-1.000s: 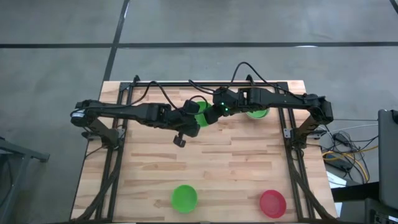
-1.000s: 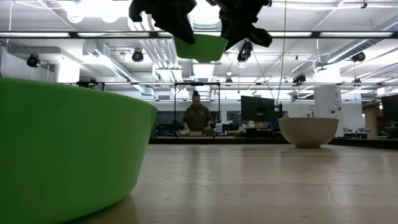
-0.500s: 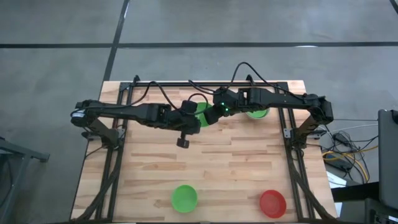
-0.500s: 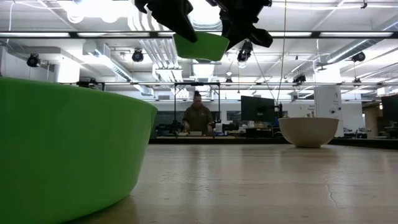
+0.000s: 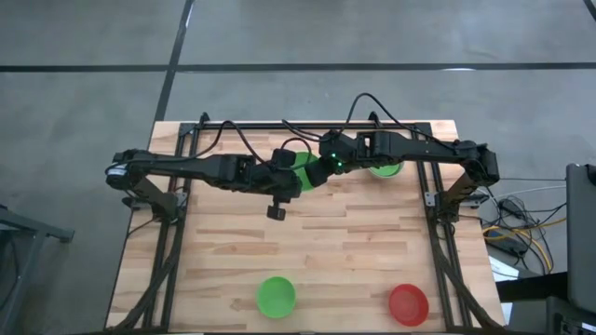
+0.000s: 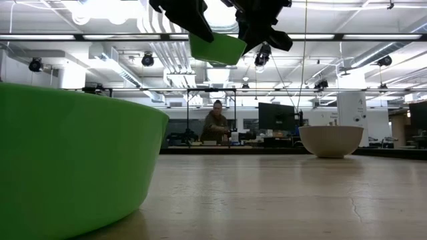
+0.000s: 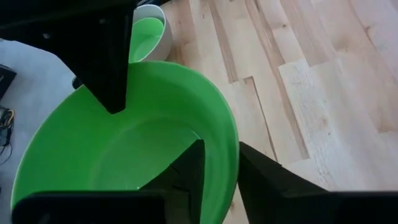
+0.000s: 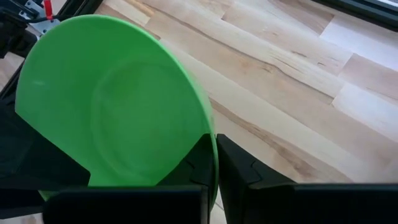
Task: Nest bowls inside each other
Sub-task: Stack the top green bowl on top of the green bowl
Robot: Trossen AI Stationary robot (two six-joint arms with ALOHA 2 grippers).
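A: Where is the green bowl (image 5: 303,171) now?

B: Held aloft over the far middle of the counter (image 5: 372,242), between both arms. The right gripper (image 8: 216,163) is clamped tight on its rim. The left gripper (image 7: 219,163) straddles the opposite rim, its fingers loosened with a gap showing beside the wall, so the hold looks released.

A: And the other bowls?

B: A grey-white bowl (image 7: 152,30) with a green one inside sits just beyond, at the far edge. Another green bowl (image 5: 276,295) and a red bowl (image 5: 408,303) wait at the near edge.

A: What makes this handover go well?

B: Probably the left gripper widening fully and drawing straight off the rim, while the right keeps the bowl level before lowering it squarely into the far stack.
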